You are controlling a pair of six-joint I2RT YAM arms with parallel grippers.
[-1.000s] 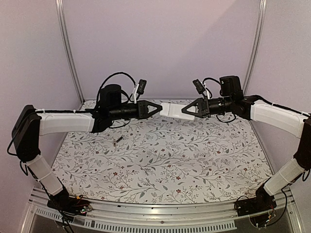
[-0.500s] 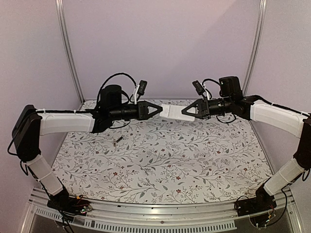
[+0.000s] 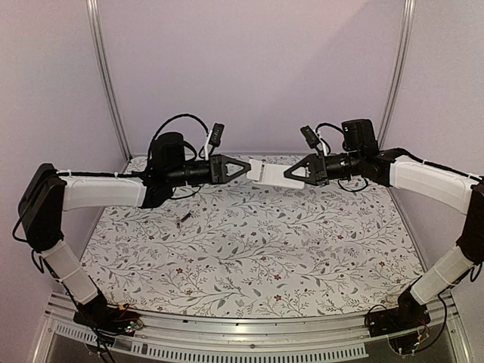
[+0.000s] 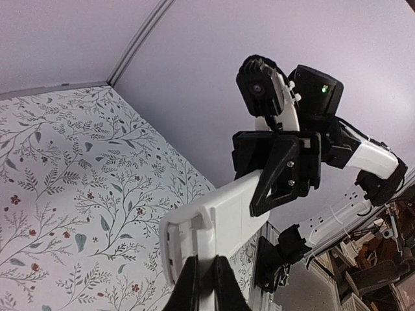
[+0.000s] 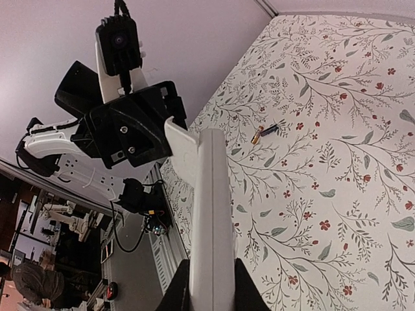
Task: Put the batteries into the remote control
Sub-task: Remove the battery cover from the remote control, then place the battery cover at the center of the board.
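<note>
The white remote control hangs in the air above the far side of the table, held between both arms. My right gripper is shut on its right end, and in the right wrist view the remote control runs edge-on out of the jaws. My left gripper is shut on the thin white battery cover, which stands partly slid off the open end of the remote control. One dark battery with a lighter tip lies on the cloth, and the right wrist view shows the same battery.
A floral cloth covers the table. Purple walls with metal corner posts close in the back and sides. An aluminium rail runs along the near edge between the arm bases.
My left gripper has drawn back slightly to the left, still shut on the cover. The right gripper and the remote have barely moved.
</note>
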